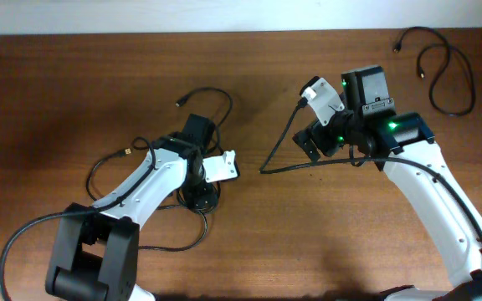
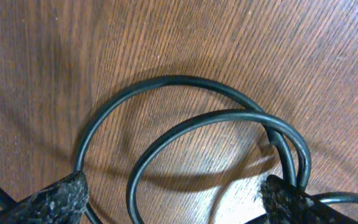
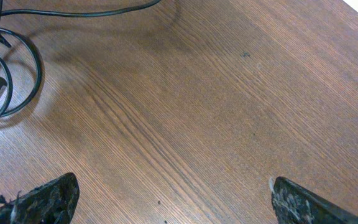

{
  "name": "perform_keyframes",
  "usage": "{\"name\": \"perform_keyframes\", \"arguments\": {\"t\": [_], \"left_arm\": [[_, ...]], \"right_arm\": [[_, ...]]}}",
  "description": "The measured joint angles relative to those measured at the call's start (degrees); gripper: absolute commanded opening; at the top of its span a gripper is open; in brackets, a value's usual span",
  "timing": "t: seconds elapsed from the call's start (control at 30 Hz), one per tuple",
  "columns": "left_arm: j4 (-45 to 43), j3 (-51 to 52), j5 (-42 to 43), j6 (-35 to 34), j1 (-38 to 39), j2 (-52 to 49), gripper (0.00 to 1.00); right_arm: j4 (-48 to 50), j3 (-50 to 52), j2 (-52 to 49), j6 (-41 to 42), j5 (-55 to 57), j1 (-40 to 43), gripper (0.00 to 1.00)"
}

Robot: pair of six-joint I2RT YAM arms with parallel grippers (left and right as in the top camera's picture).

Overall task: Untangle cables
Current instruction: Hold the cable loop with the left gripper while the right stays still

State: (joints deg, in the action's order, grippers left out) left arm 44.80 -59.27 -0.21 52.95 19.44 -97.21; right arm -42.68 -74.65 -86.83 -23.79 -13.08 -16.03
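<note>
A tangle of black cable [image 1: 110, 159] lies at the table's left, with loops running under my left arm. My left gripper [image 1: 201, 199] points down over it. In the left wrist view two overlapping cable loops [image 2: 166, 79] lie between and beyond the open jaws [image 2: 176, 199]; the right finger touches the strands. My right gripper [image 1: 315, 144] is open and empty over bare wood [image 3: 173, 199]. The right wrist camera's own black cable [image 1: 291, 165] loops out and runs over the right arm. In the right wrist view, cable loops [image 3: 36, 68] lie at the top left, clear of the jaws.
A separate black cable [image 1: 452, 71] lies coiled at the back right corner. The table's far edge meets a white wall [image 1: 224, 12]. A gold-tipped plug [image 1: 126, 152] sits at the left of the tangle.
</note>
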Motion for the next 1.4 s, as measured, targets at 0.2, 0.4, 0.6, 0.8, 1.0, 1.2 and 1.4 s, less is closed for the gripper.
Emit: {"name": "perform_keyframes", "arguments": {"t": [0.2, 0.4, 0.6, 0.8, 1.0, 1.2, 1.4], "left_arm": [[0.0, 0.0, 4.3, 0.0, 0.0, 0.0, 0.84], [0.0, 0.0, 6.5, 0.1, 0.0, 0.0, 0.78], [-0.3, 0.0, 7.5, 0.0, 0.0, -1.1, 0.74], [-0.4, 0.0, 6.5, 0.0, 0.0, -5.4, 0.68], [-0.7, -0.2, 4.4, 0.0, -0.1, -5.9, 0.3], [-0.7, -0.2, 3.3, 0.2, -0.1, -6.3, 0.0], [-0.7, -0.3, 3.4, 0.2, -0.1, -6.3, 0.0]], "right_arm": [[0.0, 0.0, 0.0, 0.0, 0.0, 0.0, 0.98], [0.0, 0.0, 0.0, 0.0, 0.0, 0.0, 0.98], [-0.2, 0.0, 0.0, 0.0, 0.0, 0.0, 0.98], [-0.4, 0.0, 0.0, 0.0, 0.0, 0.0, 0.98], [-0.4, 0.0, 0.0, 0.0, 0.0, 0.0, 0.98], [-0.4, 0.0, 0.0, 0.0, 0.0, 0.0, 0.99], [-0.5, 0.0, 0.0, 0.0, 0.0, 0.0, 0.98]]}}
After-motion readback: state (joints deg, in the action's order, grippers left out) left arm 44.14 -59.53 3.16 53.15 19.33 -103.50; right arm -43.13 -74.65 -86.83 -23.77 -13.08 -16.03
